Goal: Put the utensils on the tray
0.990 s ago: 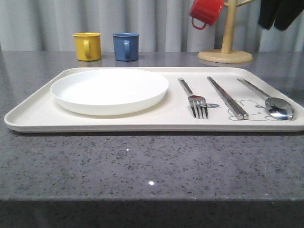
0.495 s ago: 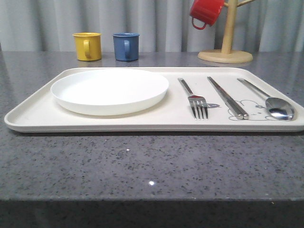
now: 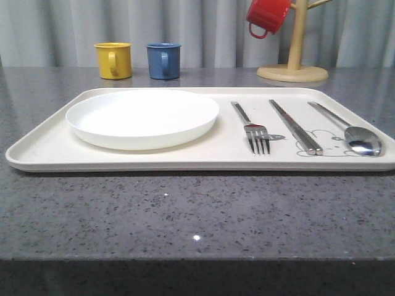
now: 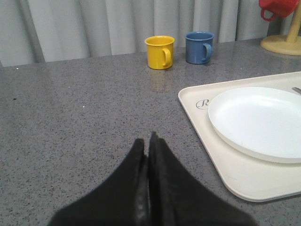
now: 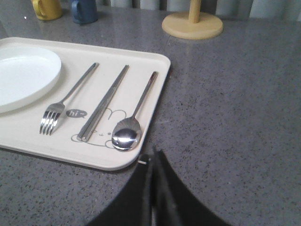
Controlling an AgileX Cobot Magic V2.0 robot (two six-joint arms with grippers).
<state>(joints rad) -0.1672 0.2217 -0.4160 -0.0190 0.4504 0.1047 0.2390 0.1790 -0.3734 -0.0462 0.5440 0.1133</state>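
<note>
The cream tray (image 3: pixel 49 148) lies across the grey table. On it rest a round white plate (image 3: pixel 142 117) at the left, then a fork (image 3: pixel 254 131), a pair of metal chopsticks (image 3: pixel 295 126) and a spoon (image 3: pixel 358 137) side by side to its right. My left gripper (image 4: pixel 147 141) is shut and empty above bare table, off the tray's (image 4: pixel 244 181) left side. In the right wrist view my right gripper (image 5: pixel 153 155) is shut and empty just beyond the tray's (image 5: pixel 28 136) near right corner, close to the spoon (image 5: pixel 128 134); fork (image 5: pixel 54 115) and chopsticks (image 5: pixel 101 108) lie alongside.
A yellow mug (image 3: pixel 113 60) and a blue mug (image 3: pixel 163 60) stand behind the tray. A wooden mug tree (image 3: pixel 293 65) with a red mug (image 3: pixel 266 16) hanging on it is at the back right. Grey curtains close off the rear.
A dark arm part seen at the top right corner one second ago has left the front view. The tray, plate and utensils have not moved.
</note>
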